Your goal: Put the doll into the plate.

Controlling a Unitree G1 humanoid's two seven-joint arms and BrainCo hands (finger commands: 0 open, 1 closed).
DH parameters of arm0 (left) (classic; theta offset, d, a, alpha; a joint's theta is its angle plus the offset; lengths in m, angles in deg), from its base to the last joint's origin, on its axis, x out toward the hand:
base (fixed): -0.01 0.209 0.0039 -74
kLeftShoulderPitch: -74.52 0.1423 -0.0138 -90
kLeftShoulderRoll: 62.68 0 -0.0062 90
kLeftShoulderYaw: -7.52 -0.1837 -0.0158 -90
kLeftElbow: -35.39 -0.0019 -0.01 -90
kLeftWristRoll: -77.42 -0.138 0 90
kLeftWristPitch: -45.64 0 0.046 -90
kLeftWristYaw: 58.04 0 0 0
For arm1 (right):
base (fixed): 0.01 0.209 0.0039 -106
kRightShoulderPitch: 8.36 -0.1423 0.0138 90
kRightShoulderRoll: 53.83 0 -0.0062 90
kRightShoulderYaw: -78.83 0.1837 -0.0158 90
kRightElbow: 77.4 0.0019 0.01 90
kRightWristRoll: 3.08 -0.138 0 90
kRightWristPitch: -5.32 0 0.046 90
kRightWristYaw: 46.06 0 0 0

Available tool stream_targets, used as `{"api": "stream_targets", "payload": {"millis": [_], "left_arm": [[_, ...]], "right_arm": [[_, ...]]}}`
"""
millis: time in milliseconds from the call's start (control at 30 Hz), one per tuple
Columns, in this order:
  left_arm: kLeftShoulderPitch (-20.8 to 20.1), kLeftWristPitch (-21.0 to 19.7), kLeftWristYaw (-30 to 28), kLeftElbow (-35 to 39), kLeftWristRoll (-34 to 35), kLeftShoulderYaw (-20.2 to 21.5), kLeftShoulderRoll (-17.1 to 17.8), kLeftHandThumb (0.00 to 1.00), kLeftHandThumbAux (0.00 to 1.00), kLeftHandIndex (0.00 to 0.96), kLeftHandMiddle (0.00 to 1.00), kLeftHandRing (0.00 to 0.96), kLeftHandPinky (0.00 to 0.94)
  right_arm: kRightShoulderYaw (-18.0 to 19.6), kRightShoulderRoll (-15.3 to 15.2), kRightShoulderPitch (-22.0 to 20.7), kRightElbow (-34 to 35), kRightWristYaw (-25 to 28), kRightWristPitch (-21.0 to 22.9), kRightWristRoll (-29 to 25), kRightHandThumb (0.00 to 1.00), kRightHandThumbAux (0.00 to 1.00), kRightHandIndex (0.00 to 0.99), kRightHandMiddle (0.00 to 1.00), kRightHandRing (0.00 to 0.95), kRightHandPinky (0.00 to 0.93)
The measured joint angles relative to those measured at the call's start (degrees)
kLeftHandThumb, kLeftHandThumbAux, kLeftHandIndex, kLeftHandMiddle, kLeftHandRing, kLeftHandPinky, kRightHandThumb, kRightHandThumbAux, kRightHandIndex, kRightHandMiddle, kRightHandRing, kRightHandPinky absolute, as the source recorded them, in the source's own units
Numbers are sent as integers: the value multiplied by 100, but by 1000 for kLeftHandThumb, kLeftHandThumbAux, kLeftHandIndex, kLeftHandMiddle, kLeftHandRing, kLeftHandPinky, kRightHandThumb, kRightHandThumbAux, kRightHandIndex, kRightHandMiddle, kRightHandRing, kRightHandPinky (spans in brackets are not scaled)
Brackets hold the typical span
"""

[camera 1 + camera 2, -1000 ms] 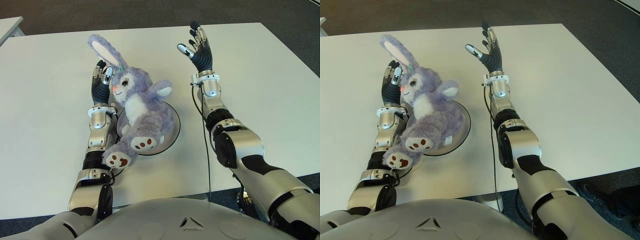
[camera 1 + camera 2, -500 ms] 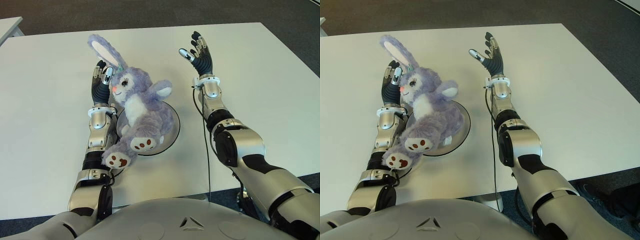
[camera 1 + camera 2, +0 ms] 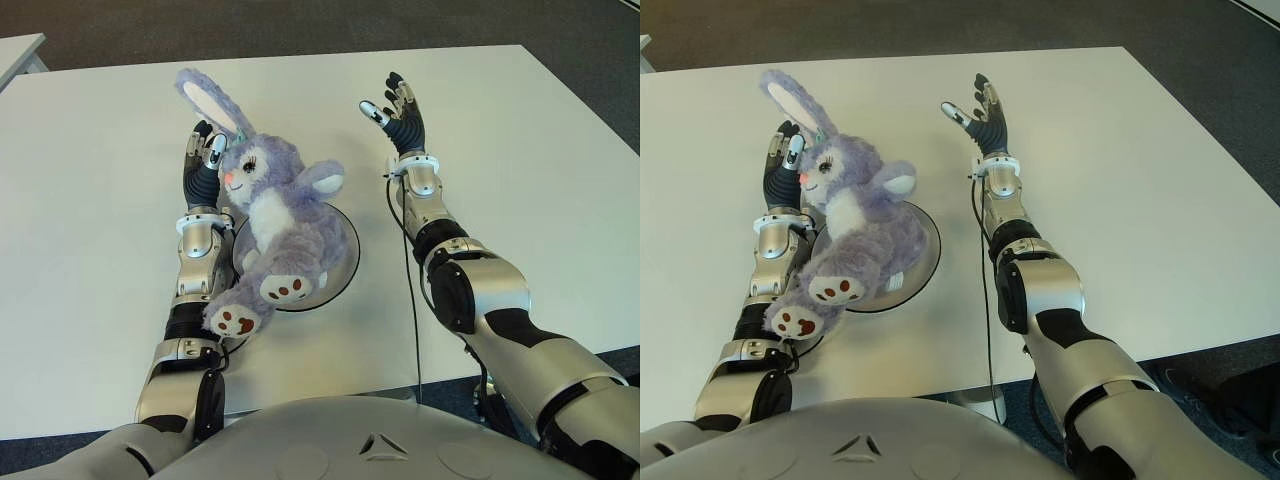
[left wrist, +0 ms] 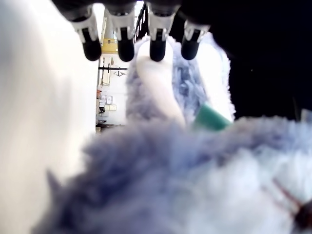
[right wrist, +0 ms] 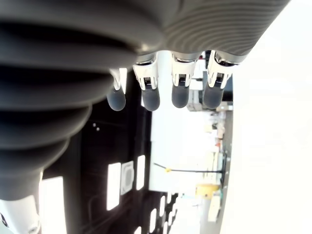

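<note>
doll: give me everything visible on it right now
The doll is a plush rabbit with fluffy lavender fur, a white belly, a pink nose, dark eyes and brown paw pads on white soles. It lies face up, its body over the pale grey, dark-rimmed plate, head and one long ear stretching past the rim, one foot resting on the left forearm. The left hand, fingers open, shows against its head.

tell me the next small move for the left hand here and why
Probably draw the left hand away to the robot's left. Its fingers are straight beside the doll, which already lies over the plate, one foot hanging past the rim. The right hand is open and apart.
</note>
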Motion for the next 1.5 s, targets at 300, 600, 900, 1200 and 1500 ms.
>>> {"api": "stream_targets", "payload": {"millis": [300,600,900,1200,1500], "left_arm": [[0,25,0,-2,3,2,3,0,379,0,26,9,0],[-1,50,0,-6,2,-1,5,0,376,0,24,2,0],[-1,81,0,-12,2,1,10,0,375,0,29,8,0],[-1,92,0,-11,2,-1,10,0,373,0,39,17,0],[-2,135,0,-17,2,1,10,0,376,0,49,29,0]], "right_arm": [[-29,5,13,-42,-17,259,3,0,681,0,1,0,0],[-23,43,114,-53,-17,402,-3,0,687,0,0,0,0],[7,114,208,-74,-18,411,-11,0,685,0,4,0,0],[83,218,363,-73,-11,411,-28,0,696,4,23,0,0],[120,253,374,-69,1,406,-28,0,701,20,38,18,13]]}}
